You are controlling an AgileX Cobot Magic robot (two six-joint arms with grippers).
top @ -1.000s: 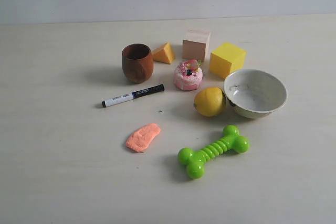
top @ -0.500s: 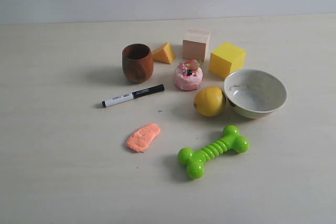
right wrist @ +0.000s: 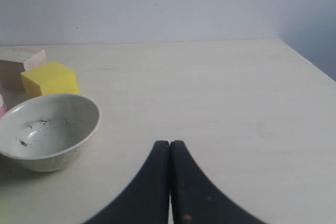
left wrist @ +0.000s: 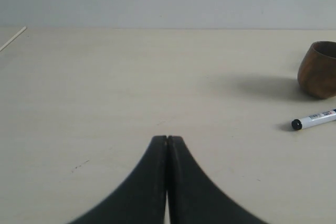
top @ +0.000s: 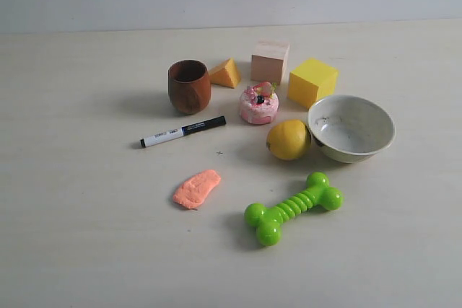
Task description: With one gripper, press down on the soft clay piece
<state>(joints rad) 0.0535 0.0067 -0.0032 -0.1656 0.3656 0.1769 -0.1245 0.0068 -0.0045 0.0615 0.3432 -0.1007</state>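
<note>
The soft clay piece [top: 196, 188] is a flat salmon-orange blob lying on the table, below the marker pen [top: 182, 131] and left of the green bone toy [top: 292, 208]. Neither arm shows in the exterior view. My left gripper [left wrist: 167, 138] is shut with nothing between its black fingers, over bare table; the clay does not show in the left wrist view. My right gripper [right wrist: 169, 142] is also shut and empty, beside the white bowl [right wrist: 73, 142]. The clay is out of the right wrist view too.
A brown wooden cup [top: 189, 86], orange wedge block [top: 226, 73], pale wooden cube [top: 270, 60], yellow cube [top: 312, 81], pink toy cake [top: 258, 103], lemon [top: 288, 139] and white bowl [top: 382, 146] crowd the back and right. The cup [left wrist: 318, 70] and pen [left wrist: 313, 119] show in the left wrist view.
</note>
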